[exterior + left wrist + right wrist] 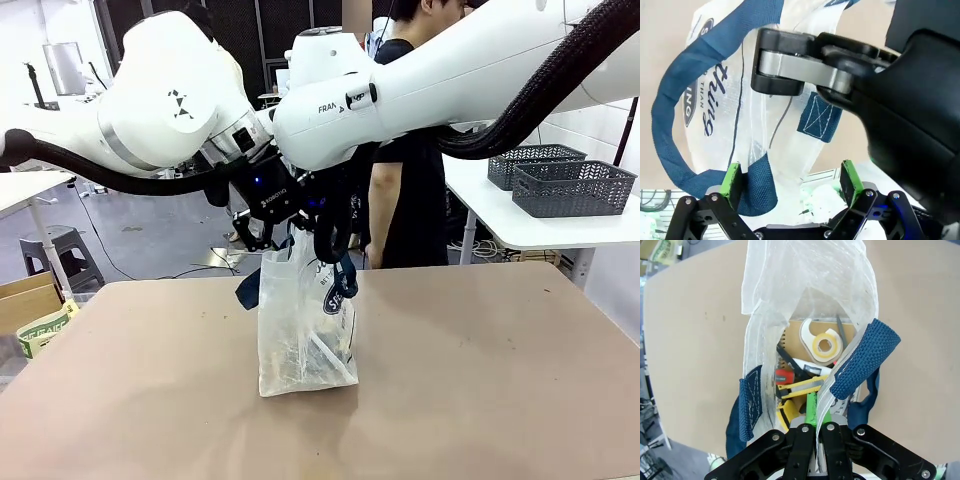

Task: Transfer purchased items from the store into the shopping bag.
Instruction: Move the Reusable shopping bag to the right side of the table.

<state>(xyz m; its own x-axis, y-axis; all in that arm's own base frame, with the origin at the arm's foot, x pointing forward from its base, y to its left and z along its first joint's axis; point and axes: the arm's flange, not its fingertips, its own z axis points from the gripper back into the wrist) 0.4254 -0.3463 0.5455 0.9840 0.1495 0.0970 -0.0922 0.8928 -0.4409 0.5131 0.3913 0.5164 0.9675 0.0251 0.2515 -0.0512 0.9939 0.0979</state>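
My right tool [817, 412] pinches the shopping bag [805, 290] at its rim; that wrist view reveals a tape roll [824, 345] inside at twelve o'clock, indistinct from the front. My left tool [790, 182] is spread.

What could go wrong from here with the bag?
1. The open left gripper has the blue handle lying beside one pad; pulling away could snag it and tip the bag.
2. The right gripper is shut on the bag's thin plastic rim alone; with tape and more inside, a lift might tear it or slip.
3. Both grippers crowd close above the bag; they could collide.
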